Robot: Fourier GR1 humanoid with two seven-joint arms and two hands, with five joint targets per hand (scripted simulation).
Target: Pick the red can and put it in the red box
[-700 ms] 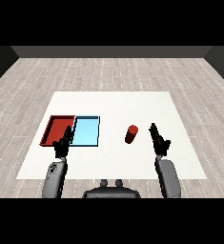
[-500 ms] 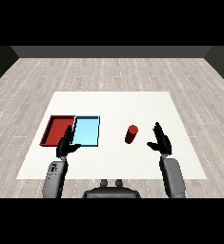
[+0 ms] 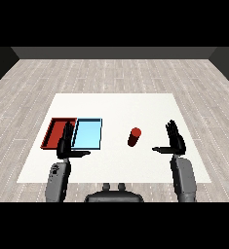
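Observation:
The red can [image 3: 134,137] stands upright on the white table, right of the trays. My right hand [image 3: 174,141] is open, fingers straight up and thumb pointing left toward the can, a clear gap to the can's right. The red tray [image 3: 55,131] lies at the left with the light blue tray [image 3: 88,133] beside it. My left hand [image 3: 66,145] is open, hovering over the near edge where the two trays meet, thumb pointing right.
The white table [image 3: 116,109] stretches wide behind the trays and can, with bare surface between the can and the light blue tray. Wooden floor surrounds the table.
My right hand has opened out, turned its palm and spread its thumb toward the can. My left hand has also opened, thumb out to the right. The can has not moved.

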